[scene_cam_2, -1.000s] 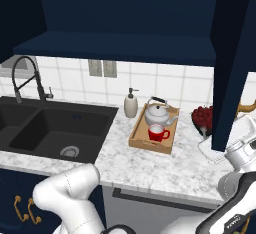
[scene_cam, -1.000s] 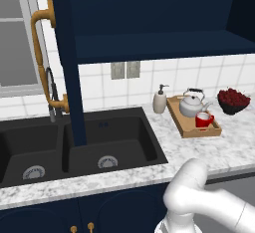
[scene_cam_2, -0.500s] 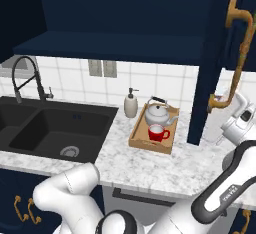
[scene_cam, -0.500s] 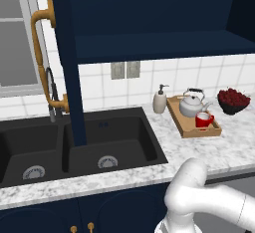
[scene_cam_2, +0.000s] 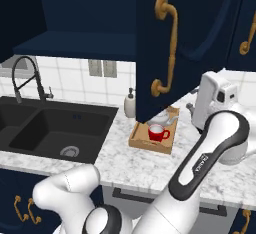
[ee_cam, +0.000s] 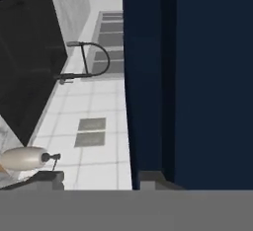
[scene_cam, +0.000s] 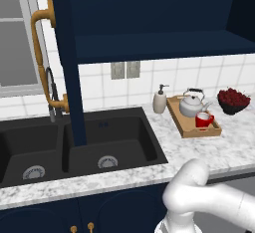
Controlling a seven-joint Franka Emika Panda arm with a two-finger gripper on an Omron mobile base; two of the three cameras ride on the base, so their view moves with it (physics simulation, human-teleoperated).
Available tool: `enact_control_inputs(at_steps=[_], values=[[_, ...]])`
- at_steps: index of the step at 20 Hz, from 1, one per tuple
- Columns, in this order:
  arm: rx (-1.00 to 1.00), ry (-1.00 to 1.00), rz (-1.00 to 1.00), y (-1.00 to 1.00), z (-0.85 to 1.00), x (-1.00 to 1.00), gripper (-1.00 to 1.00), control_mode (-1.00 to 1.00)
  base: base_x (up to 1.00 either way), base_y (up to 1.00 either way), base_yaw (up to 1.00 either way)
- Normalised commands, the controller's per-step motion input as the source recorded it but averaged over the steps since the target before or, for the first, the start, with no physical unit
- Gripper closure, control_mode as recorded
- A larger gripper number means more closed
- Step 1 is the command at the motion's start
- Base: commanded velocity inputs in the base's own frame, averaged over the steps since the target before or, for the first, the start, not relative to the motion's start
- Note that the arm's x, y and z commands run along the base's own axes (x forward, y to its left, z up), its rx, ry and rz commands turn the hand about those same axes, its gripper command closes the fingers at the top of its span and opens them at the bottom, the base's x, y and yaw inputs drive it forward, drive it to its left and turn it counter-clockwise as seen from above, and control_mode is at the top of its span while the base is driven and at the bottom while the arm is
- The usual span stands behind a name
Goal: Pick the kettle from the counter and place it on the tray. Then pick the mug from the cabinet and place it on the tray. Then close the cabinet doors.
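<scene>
- Tray, light-brown wood with a low rim, sits on the speckled worktop to the right of the sink. It holds two things: kettle at the back, mug at the front.
- Kettle: silver-grey, dark arched handle, upright inside the tray rim. In the right base view most of it is hidden behind the door edge.
- Mug: red, upright, just in front of the kettle; handle loop points right in the left base view. Whether the two touch cannot be told. In the right base view its inside reads pale; contents not discernible.
- Dark bowl just right of the tray, heaped with red fruit.
- White soap pump bottle stands just left of the tray, against the tiled wall.
- Sink: black double basin, a drain in each; nothing else in them.
- Cabinet: navy, shelf bare and dark inside. Left door stands swung out over the sink; right door is partly swung, brass handle facing the right base camera.
- Pincer: grey tips at the bottom of the hand view, one beside the navy door edge. Partly open; cannot tell whether it grips the door.
</scene>
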Motion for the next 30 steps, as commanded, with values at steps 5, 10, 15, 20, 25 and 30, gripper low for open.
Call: enact_control_inputs(at_steps=[5, 10, 15, 20, 25, 30], values=[[-0.26, 0.0, -0.43, 0.83, 0.31, 0.32, -1.0, -1.0, 0.0, 0.0, 0.0], [-0.2, 0.13, -0.47, 0.78, 0.41, 0.33, -1.0, -1.0, 0.0, 0.0, 0.0], [-0.14, 0.2, -0.42, 0.65, 0.35, 0.65, -1.0, -1.0, 0.0, 0.0, 0.0], [-0.05, 0.3, -0.35, 0.34, 0.34, 0.9, -1.0, -1.0, 0.0, 0.0, 0.0], [-0.02, 0.35, -0.32, 0.19, 0.31, 0.93, -1.0, -1.0, 0.0, 0.0, 0.0], [0.0, 0.14, -0.19, 0.0, 0.04, 0.68, -1.0, -1.0, 0.0, 0.0, 0.0]])
